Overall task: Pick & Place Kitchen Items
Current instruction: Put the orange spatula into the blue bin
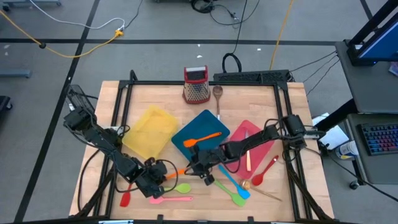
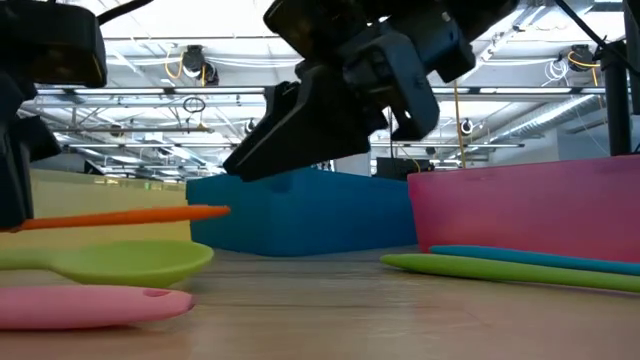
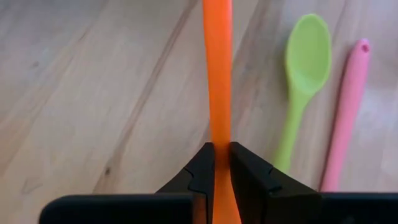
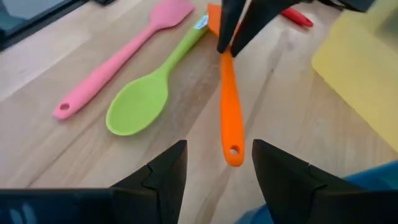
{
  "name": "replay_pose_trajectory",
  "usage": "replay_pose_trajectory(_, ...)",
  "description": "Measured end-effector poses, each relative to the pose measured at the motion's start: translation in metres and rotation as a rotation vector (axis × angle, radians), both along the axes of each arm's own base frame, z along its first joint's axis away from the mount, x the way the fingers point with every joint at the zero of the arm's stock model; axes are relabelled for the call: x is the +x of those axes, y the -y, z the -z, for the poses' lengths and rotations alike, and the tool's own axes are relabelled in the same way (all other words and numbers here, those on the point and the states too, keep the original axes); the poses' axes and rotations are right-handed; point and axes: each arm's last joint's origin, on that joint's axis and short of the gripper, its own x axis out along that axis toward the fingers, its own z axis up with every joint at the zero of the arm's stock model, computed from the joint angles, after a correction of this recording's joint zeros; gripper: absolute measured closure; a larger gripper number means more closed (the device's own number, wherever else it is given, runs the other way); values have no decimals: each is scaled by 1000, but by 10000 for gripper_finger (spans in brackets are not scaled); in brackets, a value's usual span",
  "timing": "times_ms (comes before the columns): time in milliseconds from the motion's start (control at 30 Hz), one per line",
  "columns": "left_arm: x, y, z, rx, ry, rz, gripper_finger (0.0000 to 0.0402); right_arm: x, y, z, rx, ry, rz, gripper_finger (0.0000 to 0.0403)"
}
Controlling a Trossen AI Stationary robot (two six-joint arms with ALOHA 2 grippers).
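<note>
**Orange utensil pinched at the table's front edge**

From above, the wooden table [image 1: 261, 99] carries three trays side by side: yellow tray [image 1: 149, 130] at nine o'clock of centre, teal tray [image 1: 198, 127] in the middle, red tray [image 1: 258, 144] at three o'clock. A second orange spatula [image 1: 202, 139] lies in the teal tray, and a pale-handled piece lies in the red one. A grater [image 1: 196, 85] and a wooden spoon [image 1: 218, 95] sit at twelve o'clock. Cables trail over the grey floor beyond.

The left gripper [image 1: 159, 177], at seven o'clock, has its fingers [image 3: 200, 174] pressed onto the orange spatula [image 3: 217, 81]; its wrist camera shows that pinch clearly, with the handle running straight out between them. The right gripper [image 1: 198, 167], near six o'clock, hangs with its fingers [image 4: 163, 171] spread, and its own camera alone shows the orange handle's holed end lying just beyond the gap.

The green spoon [image 4: 146, 96] and pink spatula [image 4: 118, 59] lie side by side on the wood next to the orange one. At five o'clock lie a blue and a green utensil, touching, with a red spoon [image 1: 265, 170] past them.

The table-level camera adds the room: ceiling trusses and lamps behind the teal and red tray walls, and the orange handle held clear above the green spoon.
</note>
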Motion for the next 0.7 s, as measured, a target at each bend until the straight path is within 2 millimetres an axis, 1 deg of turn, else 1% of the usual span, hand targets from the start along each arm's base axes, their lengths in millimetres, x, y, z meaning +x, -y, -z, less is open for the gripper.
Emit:
replay_pose_trajectory(167, 3, 2, -2, 21, 57, 21, 357, -2, -8, 1, -31, 11, -39, 225)
replay_pose_trajectory(300, 7, 2, -5, 49, 112, 30, 357, -2, -7, 1, -37, 12, -35, 225)
replay_pose_trajectory(467, 12, 1, -7, 57, 158, 50, 357, -2, -6, 1, -122, 39, -35, 225)
replay_pose_trajectory(700, 21, -4, -10, 79, 199, 70, 357, -2, -6, 1, -142, 47, -55, 255)
